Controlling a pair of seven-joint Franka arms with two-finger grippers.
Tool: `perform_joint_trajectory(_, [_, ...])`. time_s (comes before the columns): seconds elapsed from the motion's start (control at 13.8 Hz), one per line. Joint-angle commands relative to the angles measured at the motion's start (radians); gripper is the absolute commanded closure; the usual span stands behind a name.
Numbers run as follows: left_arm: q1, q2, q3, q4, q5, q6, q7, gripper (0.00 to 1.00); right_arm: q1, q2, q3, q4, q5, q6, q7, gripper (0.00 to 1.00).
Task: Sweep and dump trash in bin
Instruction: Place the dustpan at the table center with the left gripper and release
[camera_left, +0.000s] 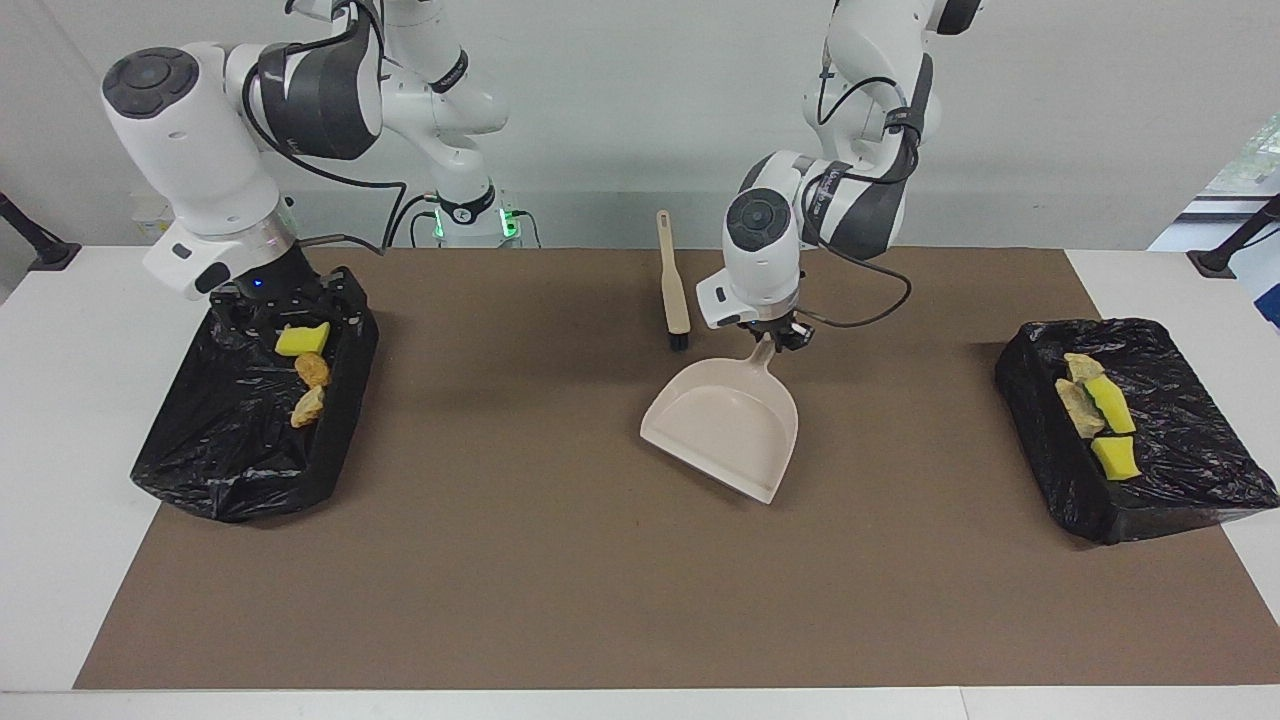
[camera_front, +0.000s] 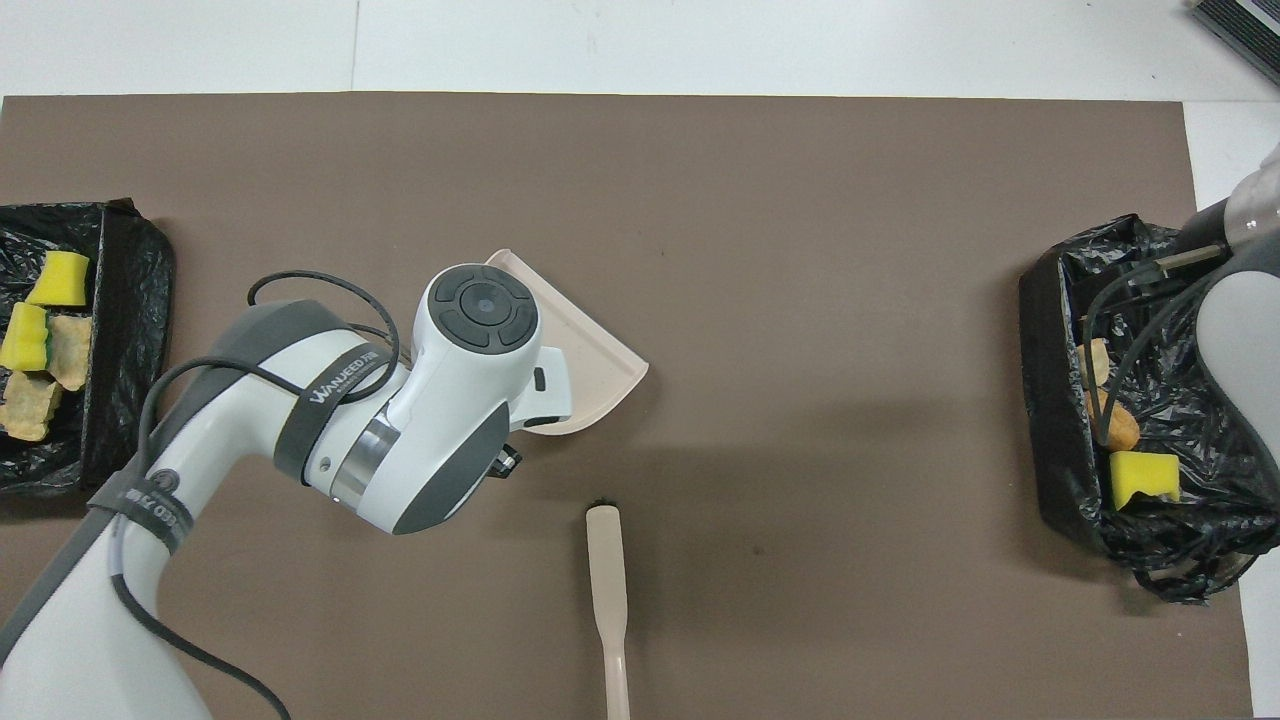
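All the trash sits in two black-lined bins: three scraps (camera_left: 305, 372) in the bin (camera_left: 230, 450) at the left edge of the facing view, four scraps (camera_left: 1100, 415) in the bin (camera_left: 1180, 470) at the right edge. The brown mat (camera_left: 520, 560) between them shows no scraps, so sweeping and dumping look done. The dustpan (camera_left: 725, 425) hangs empty in the air at centre, the brush (camera_left: 672, 285) just above it in the facing view. The left gripper (camera_left: 775, 338) is at the dustpan's handle and holds it. The right gripper (camera_left: 280, 300) is high over the left-edge bin, its state unclear. Only setting the dustpan down, letting go and pulling back seems left.
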Motion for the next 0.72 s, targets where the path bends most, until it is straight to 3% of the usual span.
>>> perform_joint_trajectory(0.0, [-0.045, 0.051, 0.019, 0.060, -0.083, 0.054, -0.209, 1.00, -0.003, -0.006, -0.034, 0.015, -0.007, -0.009, -0.002, 0.00])
perform_joint_trajectory(0.29, [-0.111, 0.189, 0.020, 0.166, -0.143, 0.104, -0.393, 1.00, 0.029, -0.008, -0.048, 0.066, -0.004, -0.060, 0.068, 0.00])
perform_joint_trajectory(0.65, [-0.117, 0.186, 0.020, 0.169, -0.142, 0.102, -0.389, 0.97, 0.090, -0.087, -0.080, 0.050, 0.005, -0.097, 0.359, 0.00])
